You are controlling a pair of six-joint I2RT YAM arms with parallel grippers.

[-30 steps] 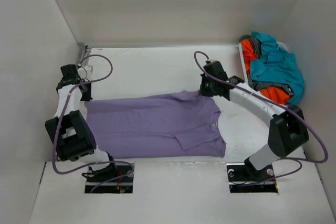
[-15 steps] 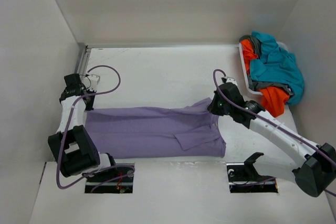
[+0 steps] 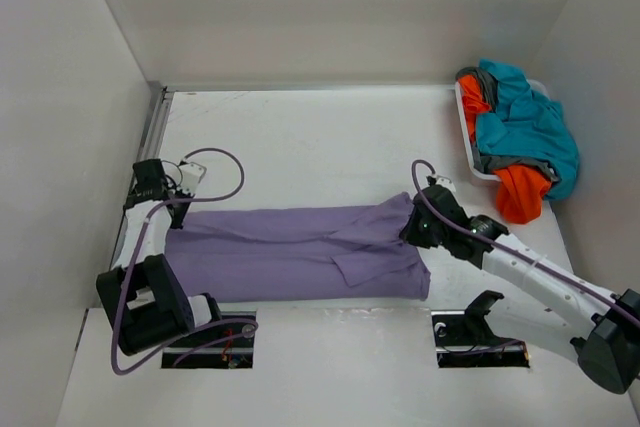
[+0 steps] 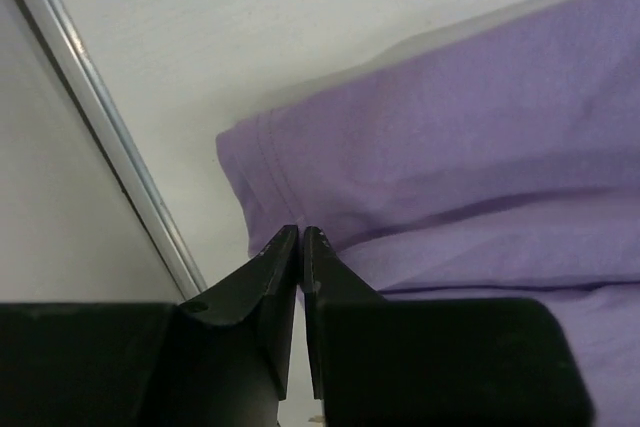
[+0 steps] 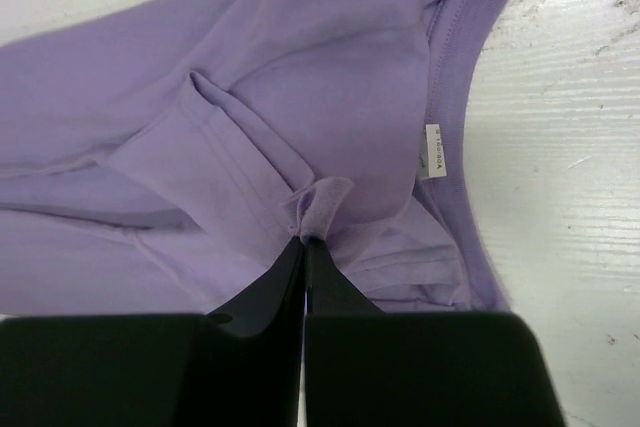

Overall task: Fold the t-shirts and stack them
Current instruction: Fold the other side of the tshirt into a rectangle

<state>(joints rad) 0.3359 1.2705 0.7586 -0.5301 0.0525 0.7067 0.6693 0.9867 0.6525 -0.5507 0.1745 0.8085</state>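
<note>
The lavender t-shirt lies across the table as a long band, its far edge folded toward the near side. My left gripper sits at the shirt's left end; in the left wrist view it is shut, with the hem corner running in between its tips. At the collar end my right gripper is shut on a small pinch of lavender cloth, beside the neck label. The teal, orange and dark grey t-shirts lie heaped at the back right.
A white basket under the heap stands against the right wall. A metal rail runs along the left wall close to my left gripper. Both arm bases sit at the near edge.
Both grippers have come toward the near edge, carrying the shirt's far edge with them. The lavender shirt is now a narrower band.
</note>
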